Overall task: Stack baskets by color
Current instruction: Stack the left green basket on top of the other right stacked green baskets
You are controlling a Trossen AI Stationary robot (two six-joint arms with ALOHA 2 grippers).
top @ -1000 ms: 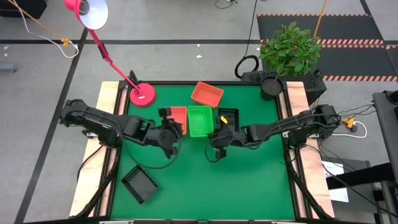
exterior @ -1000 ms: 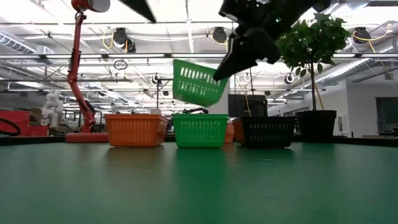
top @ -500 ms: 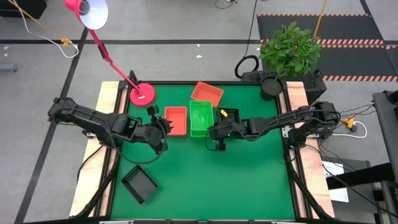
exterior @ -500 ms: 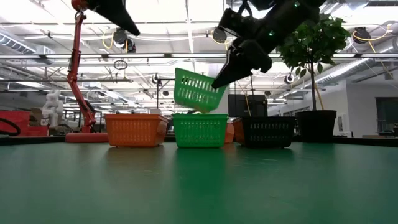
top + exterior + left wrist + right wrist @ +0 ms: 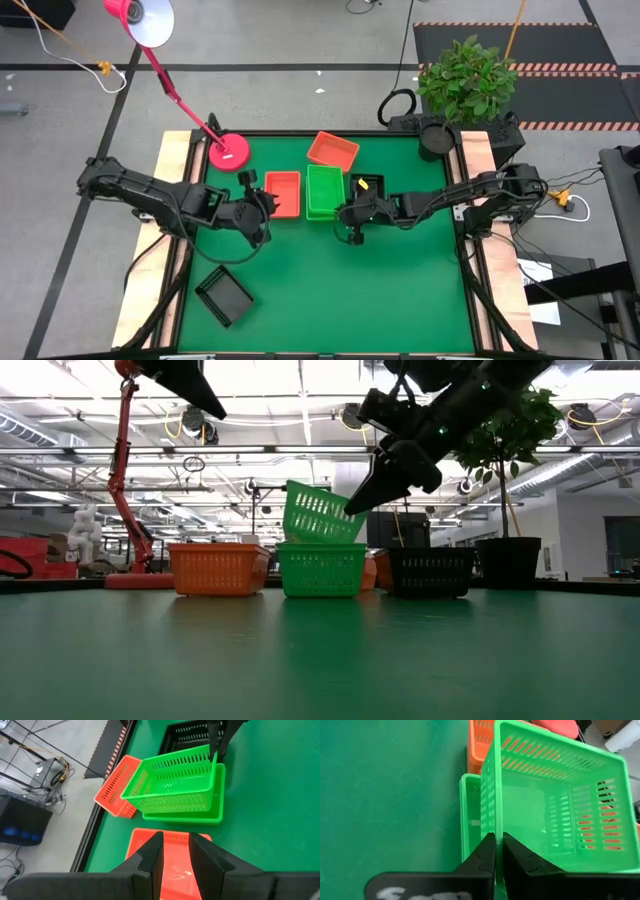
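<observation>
At the front left of the worktop (image 5: 400, 290), close to the edge: one front black basket (image 5: 222, 295), turned slantwise, empty, all alone. Past it, a wide stretch of bare green, open from side to side, with lots of room to move.

Farther in, up in the air, the left gripper (image 5: 262, 210), fingers apart, nothing held, just before the near orange basket (image 5: 283, 193). Across from it, the right gripper (image 5: 350, 213), pinched tight on one wall of the top green basket (image 5: 322, 513). Tipped, that one: low side down in the bottom green basket (image 5: 321, 570), other side up higher.

Then a row, side by side: near orange basket, bottom green basket, back black basket (image 5: 430, 572). Small, shallow, box-shaped, with slots all along the sides. Nothing inside the orange one.

Behind the row, nearer the far edge, the far orange basket (image 5: 332, 151), turned at a slant, empty too. At the far left corner, a pink round lamp base (image 5: 229, 153). Beyond the far right corner, a potted plant (image 5: 466, 78).
</observation>
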